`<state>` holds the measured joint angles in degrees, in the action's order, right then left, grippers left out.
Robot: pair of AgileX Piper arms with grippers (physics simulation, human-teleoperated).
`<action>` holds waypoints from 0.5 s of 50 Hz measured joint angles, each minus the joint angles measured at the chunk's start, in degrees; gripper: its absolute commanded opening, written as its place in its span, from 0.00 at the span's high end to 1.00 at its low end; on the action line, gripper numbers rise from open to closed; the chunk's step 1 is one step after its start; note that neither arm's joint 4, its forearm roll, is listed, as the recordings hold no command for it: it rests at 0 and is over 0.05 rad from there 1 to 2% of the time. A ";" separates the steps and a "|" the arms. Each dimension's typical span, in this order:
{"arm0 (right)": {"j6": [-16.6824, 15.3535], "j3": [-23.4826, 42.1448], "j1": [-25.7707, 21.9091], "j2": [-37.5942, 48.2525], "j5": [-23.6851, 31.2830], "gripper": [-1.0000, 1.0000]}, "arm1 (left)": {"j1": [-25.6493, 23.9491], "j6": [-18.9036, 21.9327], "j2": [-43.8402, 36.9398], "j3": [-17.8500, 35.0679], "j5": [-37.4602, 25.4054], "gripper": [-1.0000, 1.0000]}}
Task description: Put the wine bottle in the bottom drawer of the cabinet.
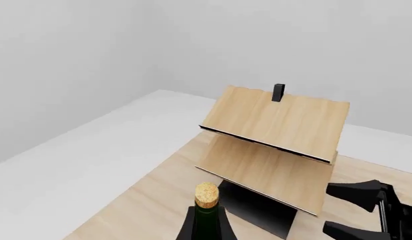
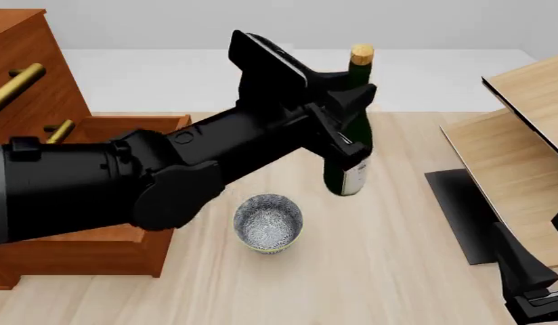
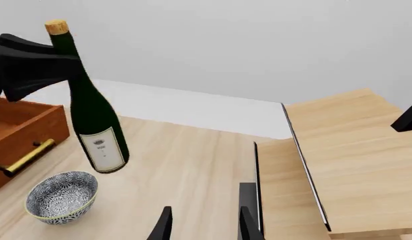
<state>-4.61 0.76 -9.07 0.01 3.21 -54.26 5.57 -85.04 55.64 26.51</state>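
The dark green wine bottle (image 2: 349,159) with its tan cap and white label hangs slightly tilted over the table, its base just above the wood as far as I can tell. My left gripper (image 2: 352,116) is shut on its neck below the cap; the left wrist view shows the cap (image 1: 207,194) between the fingers. The bottle (image 3: 92,115) is also in the right wrist view. The reddish-brown cabinet (image 2: 26,68) stands at the left. Its bottom drawer (image 2: 125,123) is pulled out, brass handle (image 3: 24,156) on its front. My right gripper (image 3: 204,227) is open and empty at the near right.
A grey patterned bowl (image 2: 268,222) sits on the table beside the open drawer, below the bottle. A pale wooden shelf unit (image 2: 523,135) on a black base (image 2: 460,210) fills the right side, close to the right gripper (image 2: 535,247).
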 measured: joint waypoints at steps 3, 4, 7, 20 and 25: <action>0.00 0.15 -0.03 0.00 0.07 0.00 | 0.43 0.18 1.67 -0.38 -0.83 1.00; 0.00 0.22 -0.04 0.00 0.10 0.00 | 0.62 0.25 2.22 -0.52 -1.09 1.00; 0.01 0.37 -0.09 0.01 0.17 0.00 | 1.31 0.43 3.93 -0.98 -1.85 1.00; 0.02 0.70 -0.33 0.02 0.31 0.00 | 4.73 1.99 11.94 -3.53 -5.11 1.00; 0.00 0.69 -0.43 0.02 0.30 0.00 | 5.92 2.71 14.94 -4.28 -6.43 1.00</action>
<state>-4.62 1.45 -9.51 0.03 3.51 -48.34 8.28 -70.10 51.35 20.08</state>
